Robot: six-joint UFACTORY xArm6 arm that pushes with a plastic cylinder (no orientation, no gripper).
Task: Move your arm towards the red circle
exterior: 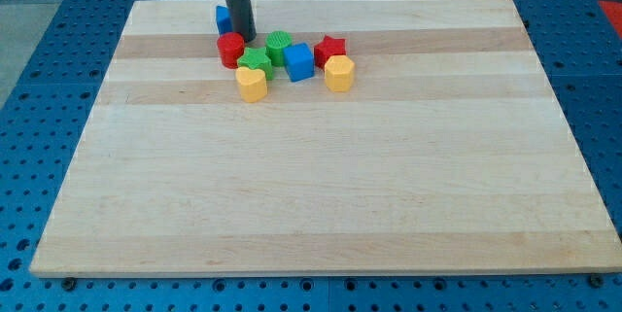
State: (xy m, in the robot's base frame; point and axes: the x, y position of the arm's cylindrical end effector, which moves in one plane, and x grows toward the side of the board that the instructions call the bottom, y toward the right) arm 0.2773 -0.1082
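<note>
The red circle is a short red cylinder near the view's top, left of centre, on the wooden board. My tip stands just above and to the right of it, touching or nearly touching its upper right edge. The dark rod rises from there out of the view's top. A blue block sits right behind the rod, partly hidden by it.
A cluster lies to the right of the red circle: a green star, a green block, a blue cube, a red star, a yellow heart and a yellow block.
</note>
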